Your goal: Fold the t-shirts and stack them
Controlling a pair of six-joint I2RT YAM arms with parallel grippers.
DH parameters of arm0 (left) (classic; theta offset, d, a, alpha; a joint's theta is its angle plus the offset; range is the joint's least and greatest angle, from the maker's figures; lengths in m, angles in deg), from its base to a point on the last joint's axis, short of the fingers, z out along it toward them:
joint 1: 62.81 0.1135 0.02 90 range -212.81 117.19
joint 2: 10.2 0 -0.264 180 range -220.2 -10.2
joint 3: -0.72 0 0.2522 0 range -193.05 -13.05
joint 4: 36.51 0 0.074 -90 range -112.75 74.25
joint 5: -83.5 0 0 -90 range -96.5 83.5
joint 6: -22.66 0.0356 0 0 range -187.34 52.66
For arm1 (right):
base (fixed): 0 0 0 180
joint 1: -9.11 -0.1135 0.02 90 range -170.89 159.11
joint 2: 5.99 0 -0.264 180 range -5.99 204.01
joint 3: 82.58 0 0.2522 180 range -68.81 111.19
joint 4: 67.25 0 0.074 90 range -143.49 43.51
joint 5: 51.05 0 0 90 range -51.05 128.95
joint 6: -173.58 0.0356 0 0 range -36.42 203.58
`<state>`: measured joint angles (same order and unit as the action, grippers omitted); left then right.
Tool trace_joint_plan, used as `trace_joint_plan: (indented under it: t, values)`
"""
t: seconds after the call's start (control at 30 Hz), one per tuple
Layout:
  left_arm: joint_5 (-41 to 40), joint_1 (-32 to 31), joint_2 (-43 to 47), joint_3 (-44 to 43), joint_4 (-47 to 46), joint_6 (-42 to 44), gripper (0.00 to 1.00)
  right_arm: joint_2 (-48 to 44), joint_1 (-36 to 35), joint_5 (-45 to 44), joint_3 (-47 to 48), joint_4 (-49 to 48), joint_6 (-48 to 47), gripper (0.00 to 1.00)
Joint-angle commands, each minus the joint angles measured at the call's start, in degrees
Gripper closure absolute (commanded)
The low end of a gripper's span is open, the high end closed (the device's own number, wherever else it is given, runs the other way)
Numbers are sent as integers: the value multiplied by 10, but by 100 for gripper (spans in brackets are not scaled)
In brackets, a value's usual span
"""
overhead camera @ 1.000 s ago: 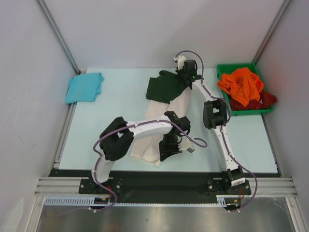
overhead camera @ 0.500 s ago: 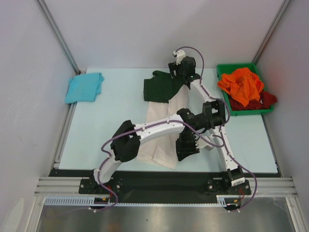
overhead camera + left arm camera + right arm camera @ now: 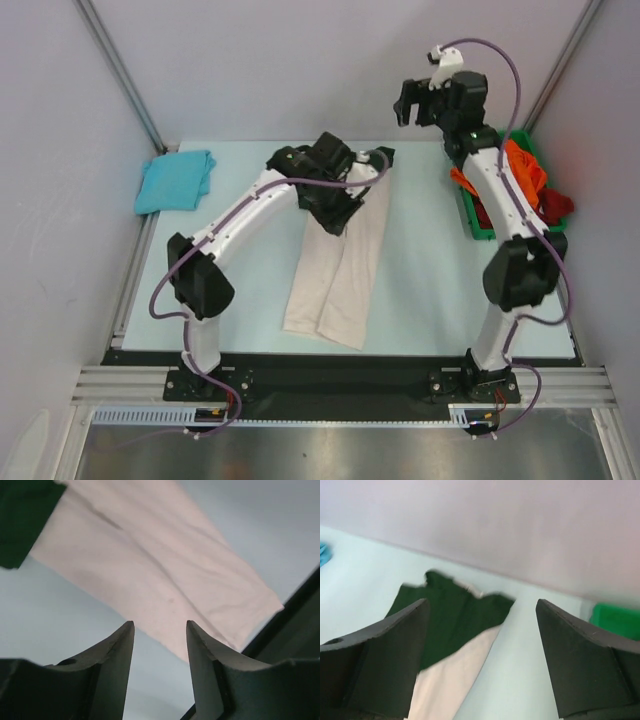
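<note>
Our left claw (image 3: pixel 159 625) hangs spread, its two fingers apart with nothing between them. It is poised over the cream t-shirt (image 3: pixel 340 270) and does not touch it. Our right claw (image 3: pixel 481 605) is spread wider still and also holds nothing. It is raised well above the worktop (image 3: pixel 240 280), up near the back wall (image 3: pixel 300 60) and off to the right.

Below the left claw, the cream t-shirt lies flat as a long, narrow strip. It runs from the far middle of the worktop down towards the near edge, where its hem ends just short of the dark border. Its dark green sleeves (image 3: pixel 455 615) sit folded at the far end. From above, the left arm hides part of them.

Further out, a teal t-shirt (image 3: pixel 175 180) lies folded at the far left corner of the worktop, well apart from the cream one. On the far right stands a green bin (image 3: pixel 478 232). It holds an orange t-shirt (image 3: pixel 525 170) heaped on top and a dark red t-shirt (image 3: pixel 555 205) spilling over its right rim. The right arm crosses in front of the bin and covers much of it.
</note>
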<state>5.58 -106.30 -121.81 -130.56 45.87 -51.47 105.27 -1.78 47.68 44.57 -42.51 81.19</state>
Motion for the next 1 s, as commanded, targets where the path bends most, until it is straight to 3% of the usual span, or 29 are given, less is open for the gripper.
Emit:
trace_joint_plan:
  t: [0.0, 0.17, 0.37, 0.4, 0.53, 0.7, 0.97]
  values:
    - [-31, 55, 25, 45, -28, -73, 48, -76, 3, 65, -160, 65, 70, 9]
    - [31, 120, 58, 122, -33, -120, 46, -183, 12, 168, -385, 95, 159, 13]
    - [128, 189, 166, 393, -114, -207, 46, -311, -18, 261, -602, 89, 284, 16]
    - [140, 210, 207, 468, -132, -218, 43, -327, -46, 276, -669, 85, 301, 17]
    - [203, 240, 282, 617, -245, -299, 42, -398, -139, 283, -798, 48, 384, 17]
    - [216, 240, 277, 715, -342, -356, 41, -409, -199, 261, -838, 52, 442, 16]
    - [207, 240, 203, 695, -359, -352, 42, -323, -241, 238, -843, -46, 508, 21]
